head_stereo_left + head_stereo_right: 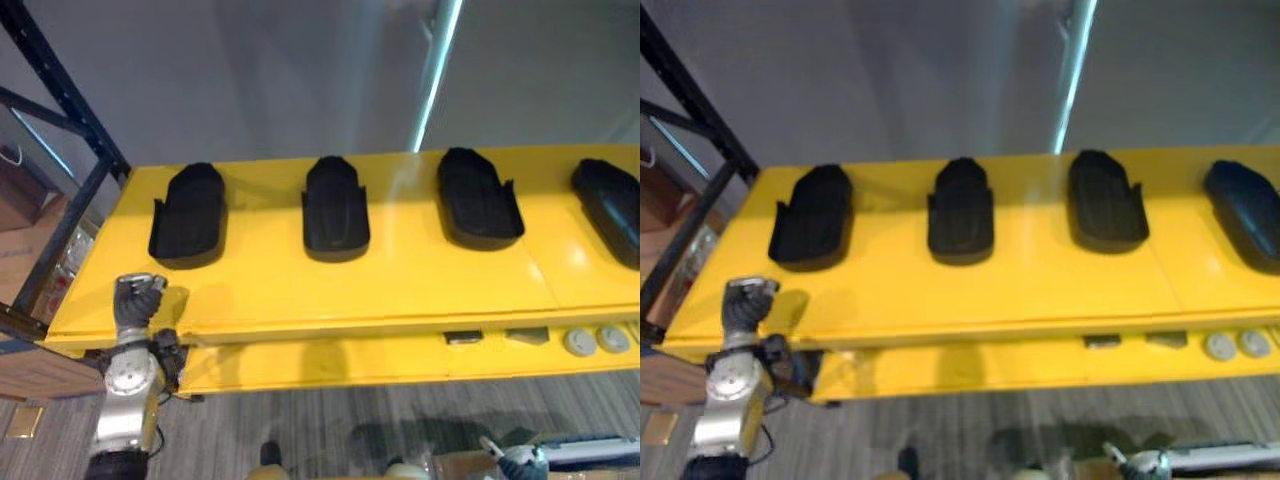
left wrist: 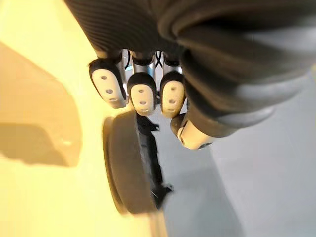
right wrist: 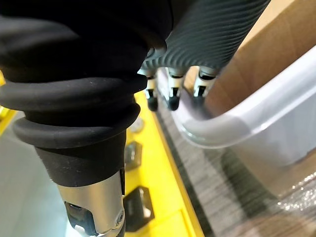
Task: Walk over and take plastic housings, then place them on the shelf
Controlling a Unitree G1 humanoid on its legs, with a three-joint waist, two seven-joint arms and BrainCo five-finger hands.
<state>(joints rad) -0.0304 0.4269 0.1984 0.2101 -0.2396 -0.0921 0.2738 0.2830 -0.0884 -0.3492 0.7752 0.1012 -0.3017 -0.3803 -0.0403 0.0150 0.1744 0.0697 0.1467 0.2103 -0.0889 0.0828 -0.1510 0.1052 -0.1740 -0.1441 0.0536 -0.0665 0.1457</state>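
Clenched in an empty fist, the left hand (image 1: 137,298) hovers over the front left corner of the yellow shelf (image 1: 400,280). It grips nothing; by my reading it is clear of the work.

Low by the floor, the right hand (image 3: 170,94) hangs with relaxed fingers, holding nothing, its tips at the rounded rim of a white plastic bin (image 3: 232,123), probably the source of further parts.

Four black housings (image 1: 336,207) lie in a row along the shelf, well apart, long axes pointing toward the wall, the leftmost near the left hand. Even spacing suggests deliberate placing. Each is a matte, moulded plastic shell, rounded at the far end, with a raised rim.

Glossy and smooth, the shelf sits on a black metal frame (image 1: 60,90). Two grey round discs (image 1: 596,341) rest on a lower ledge.
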